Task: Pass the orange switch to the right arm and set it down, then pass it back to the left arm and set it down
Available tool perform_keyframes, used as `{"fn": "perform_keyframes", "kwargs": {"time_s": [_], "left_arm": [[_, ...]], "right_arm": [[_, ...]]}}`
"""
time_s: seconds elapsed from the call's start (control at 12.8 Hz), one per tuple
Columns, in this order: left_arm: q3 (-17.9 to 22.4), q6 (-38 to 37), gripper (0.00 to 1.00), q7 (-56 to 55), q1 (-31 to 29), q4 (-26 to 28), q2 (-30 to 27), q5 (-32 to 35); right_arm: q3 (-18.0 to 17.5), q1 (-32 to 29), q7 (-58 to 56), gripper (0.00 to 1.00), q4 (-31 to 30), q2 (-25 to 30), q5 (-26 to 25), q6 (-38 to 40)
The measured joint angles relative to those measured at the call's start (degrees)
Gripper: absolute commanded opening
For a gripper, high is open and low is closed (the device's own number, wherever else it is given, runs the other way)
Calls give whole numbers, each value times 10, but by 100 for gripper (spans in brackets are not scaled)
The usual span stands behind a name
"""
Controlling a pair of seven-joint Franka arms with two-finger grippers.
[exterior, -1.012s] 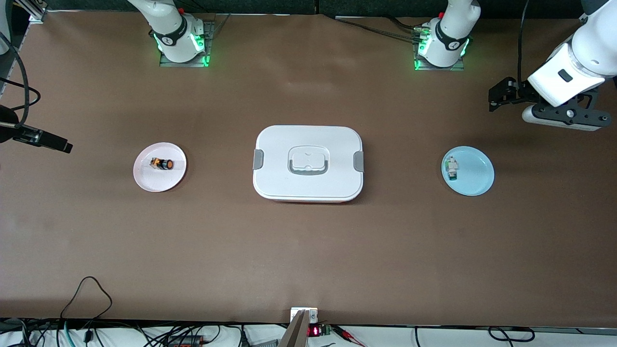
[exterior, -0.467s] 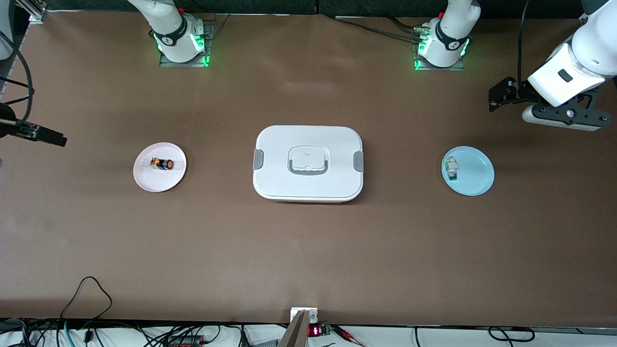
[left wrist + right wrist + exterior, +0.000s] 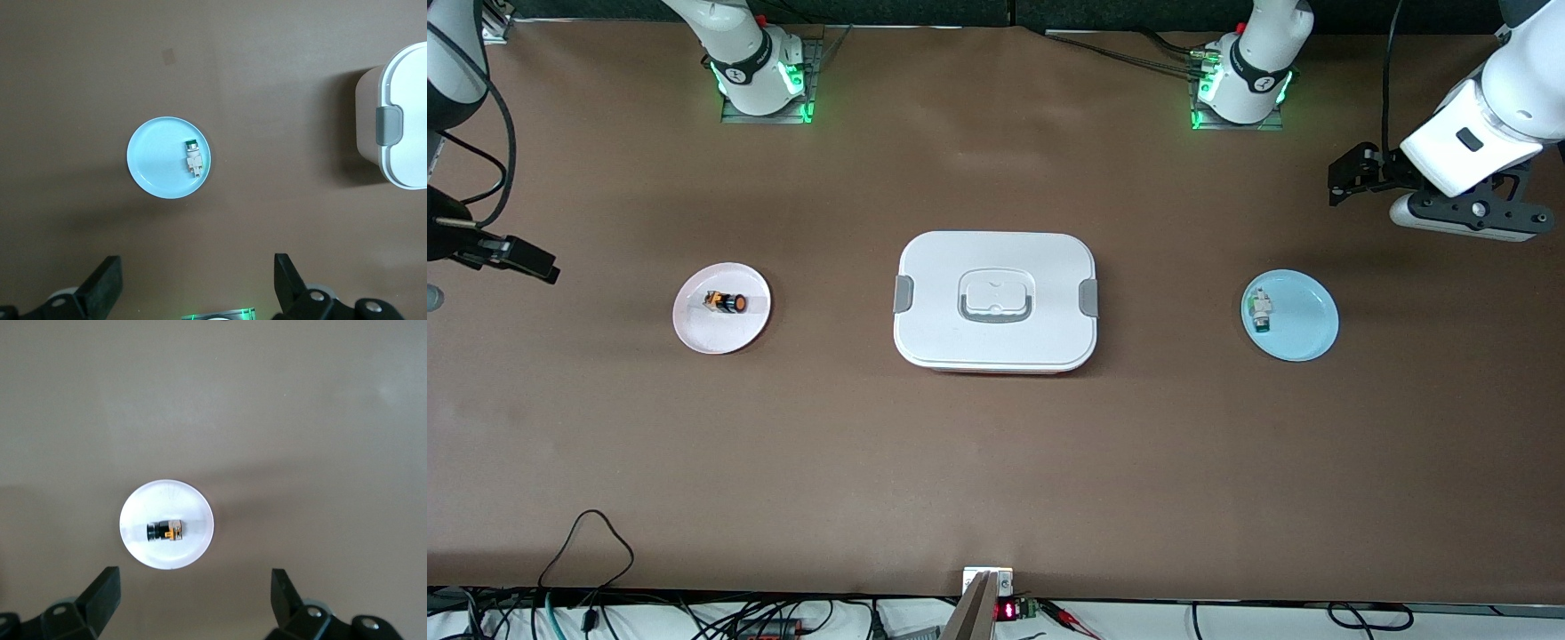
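The orange switch [image 3: 726, 302] lies on its side on a small pink plate [image 3: 721, 331] toward the right arm's end of the table. In the right wrist view the switch [image 3: 166, 531] rests on that plate [image 3: 167, 500]. My right gripper [image 3: 193, 593] hangs open and empty over bare table beside the plate. The white lidded box [image 3: 995, 300] stands at the table's middle, and its latched end [image 3: 403, 120] shows in the left wrist view. My left gripper [image 3: 197, 280] is open and empty over bare table beside the blue plate.
A blue plate [image 3: 1303, 324] toward the left arm's end holds a white-and-green component [image 3: 1260, 310]; the left wrist view shows that plate [image 3: 153, 167] and component [image 3: 193, 159] too. Cables lie along the table edge nearest the front camera [image 3: 587, 542].
The right arm's hand at the table's end has shifted slightly. The left arm, the switch, the plates and the box have not moved.
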State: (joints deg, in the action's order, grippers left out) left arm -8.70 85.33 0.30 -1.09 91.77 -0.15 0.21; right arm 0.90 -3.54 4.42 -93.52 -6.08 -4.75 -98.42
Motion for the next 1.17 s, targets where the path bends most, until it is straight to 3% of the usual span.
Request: {"fn": "perform_keyframes", "kwargs": {"time_s": [0.31, 0.62, 1.17], "left_arm": [[0, 0, 100, 0, 0, 0, 0, 0], [0, 0, 100, 0, 0, 0, 0, 0], [0, 0, 100, 0, 0, 0, 0, 0]], "right_arm": [[-2, 1, -14, 100, -10, 15, 0, 21], [46, 43, -16, 100, -10, 16, 0, 32], [49, 51, -18, 100, -16, 28, 15, 56]]}}
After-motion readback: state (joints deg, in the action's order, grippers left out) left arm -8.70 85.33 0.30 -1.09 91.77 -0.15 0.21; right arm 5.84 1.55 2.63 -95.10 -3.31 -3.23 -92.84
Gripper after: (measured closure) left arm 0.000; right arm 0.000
